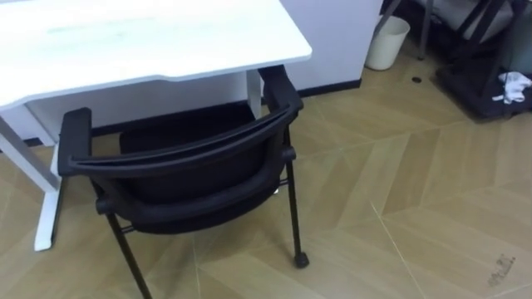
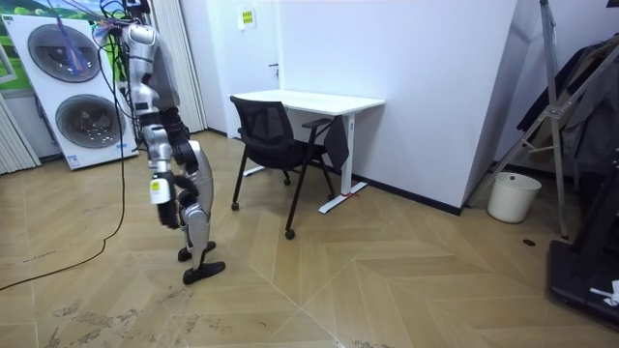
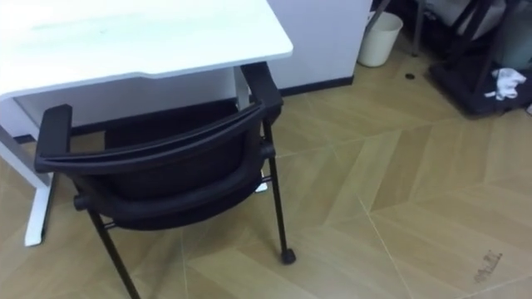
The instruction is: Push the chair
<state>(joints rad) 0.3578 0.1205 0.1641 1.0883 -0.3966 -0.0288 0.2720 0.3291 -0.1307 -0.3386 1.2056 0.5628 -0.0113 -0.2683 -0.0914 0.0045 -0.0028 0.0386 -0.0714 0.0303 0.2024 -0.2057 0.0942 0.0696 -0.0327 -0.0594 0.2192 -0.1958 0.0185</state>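
there, the black chair (image 1: pixel 193 189) was seen straight ahead, backrest (image 1: pixel 179 148) lying left to right, seat partly under the white desk (image 1: pixel 150 41). the right hand (image 2: pixel 159 188) was held low, well apart from it; open or shut could not be told. wood floor (image 1: pixel 399 208) was seen bare to the right.

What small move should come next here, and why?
Probably a step forward, to bring the chair within reach: in the room view the robot stands apart from its backrest, arms down, and the chair sits only partly under the desk.
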